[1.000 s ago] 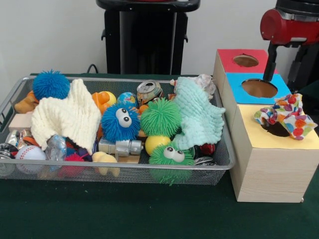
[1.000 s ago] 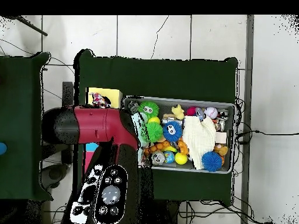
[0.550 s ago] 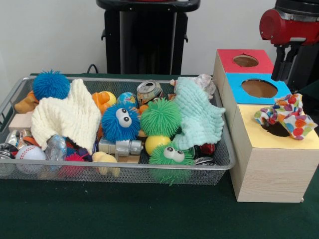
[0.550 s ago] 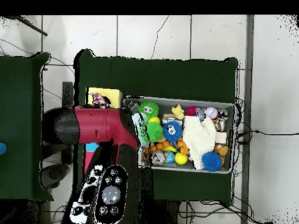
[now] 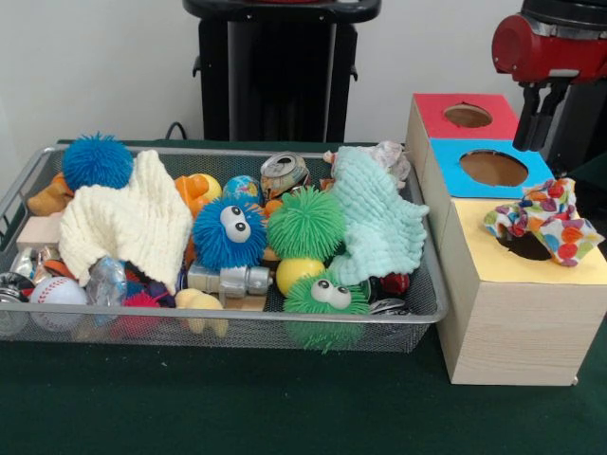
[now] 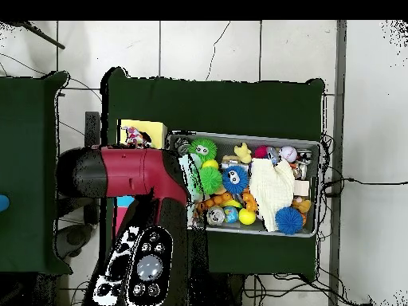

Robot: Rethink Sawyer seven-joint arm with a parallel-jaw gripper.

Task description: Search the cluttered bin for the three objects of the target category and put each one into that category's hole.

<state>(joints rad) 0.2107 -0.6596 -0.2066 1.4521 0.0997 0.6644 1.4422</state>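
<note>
Here, nearest the front-view camera, a green tablecloth (image 5: 237, 403) covered the table, and on it stood a wire mesh bin (image 5: 228, 327) beside a wooden sorting box (image 5: 512, 322). Along the bin's near wall lay a baseball (image 5: 55, 290), a green googly-eyed puffer ball (image 5: 322, 296) and a small metal cylinder (image 5: 229, 279). Behind these sat a yellow ball (image 5: 296, 273), a blue googly-eyed puffer ball (image 5: 229, 232) and a plain green puffer ball (image 5: 305, 224). A cream knitted cloth (image 5: 123, 223) was draped over the left-hand clutter, and a mint knitted cloth (image 5: 379, 223) over the right-hand clutter. Farther back lay a plain blue puffer ball (image 5: 97, 161) and a dented drink can (image 5: 284, 172). On the box, the nearest panel was yellow (image 5: 560, 270); a cloth printed with coloured dots (image 5: 542, 220) lay bunched across its hole, partly outside it. Beyond came a blue panel with a hole (image 5: 493, 168), then a red panel with a hole (image 5: 468, 116). The gripper (image 5: 538, 114) hung from the red arm (image 5: 550, 47) above the box's far right side, clear of the panels, its two dark fingers (image 5: 524, 118) parted a little and holding nothing. In the overhead view the arm (image 6: 131, 171) hid most of the box, and the gripper could not be made out.
</note>
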